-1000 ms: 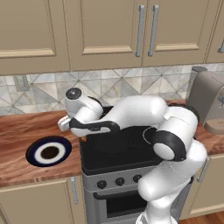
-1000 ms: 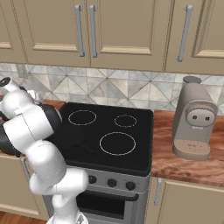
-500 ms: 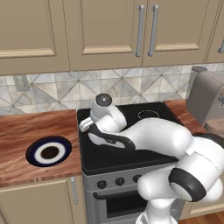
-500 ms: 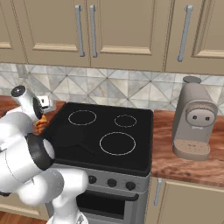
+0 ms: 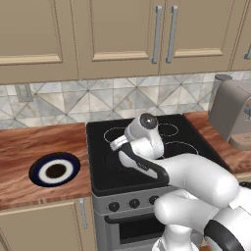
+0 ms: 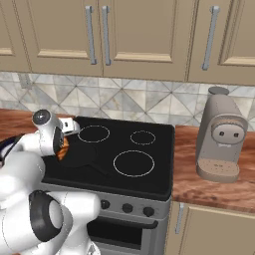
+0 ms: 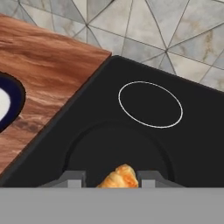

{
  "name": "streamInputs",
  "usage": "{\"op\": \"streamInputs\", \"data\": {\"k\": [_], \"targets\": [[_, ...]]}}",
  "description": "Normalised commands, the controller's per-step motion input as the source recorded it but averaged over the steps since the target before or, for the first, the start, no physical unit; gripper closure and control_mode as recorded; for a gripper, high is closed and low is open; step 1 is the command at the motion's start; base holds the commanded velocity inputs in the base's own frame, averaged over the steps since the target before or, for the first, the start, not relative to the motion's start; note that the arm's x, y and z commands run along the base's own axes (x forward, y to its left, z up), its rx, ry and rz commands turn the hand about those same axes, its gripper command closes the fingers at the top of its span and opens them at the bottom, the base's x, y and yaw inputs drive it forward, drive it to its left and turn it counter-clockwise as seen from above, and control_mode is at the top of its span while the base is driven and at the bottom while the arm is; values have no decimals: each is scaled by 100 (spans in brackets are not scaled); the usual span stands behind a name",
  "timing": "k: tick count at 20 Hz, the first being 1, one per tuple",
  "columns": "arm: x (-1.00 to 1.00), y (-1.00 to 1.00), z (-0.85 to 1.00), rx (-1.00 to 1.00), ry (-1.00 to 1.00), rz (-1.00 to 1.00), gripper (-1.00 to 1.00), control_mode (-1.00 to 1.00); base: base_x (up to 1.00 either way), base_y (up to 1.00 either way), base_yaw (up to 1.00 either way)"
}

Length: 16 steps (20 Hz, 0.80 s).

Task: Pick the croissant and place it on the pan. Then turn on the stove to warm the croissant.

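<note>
In the hand view I see my gripper (image 7: 112, 181) closed narrowly on the croissant (image 7: 119, 177), above the pan (image 7: 116, 151). The pan sits at the front left corner of the stove (image 6: 149, 174). The blue-rimmed plate (image 5: 54, 169) lies on the wooden counter (image 5: 29, 147) to the left, probably empty.

A small golden-orange croissant (image 7: 118, 177), ridged in darker brown, sits at the six o'clock edge of the hand view, raised above the round matte-black pan (image 7: 118, 146) beneath it. The shallow pan rests on the front-left part of the black glass stove (image 6: 149, 167), its thin dark handle pointing toward five o'clock in the right base view. White ring outlines mark the cooktop; one ring lies at one o'clock from the pan. Round black knobs line the stove's silver-grey front.
</note>
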Motion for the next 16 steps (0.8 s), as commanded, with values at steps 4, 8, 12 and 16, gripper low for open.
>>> {"op": "streamInputs", "data": {"k": [4, 8, 12, 16], "targets": [[-2, 0, 0, 0, -1, 0, 100, -100, 0, 0, 0], [15, -1, -9, 0, 0, 0, 100, -100, 0, 0, 0], [39, -10, -6, 0, 0, 0, 100, -100, 0, 0, 0], [14, -2, -3, 0, 0, 0, 100, -100, 0, 0, 0]]}}
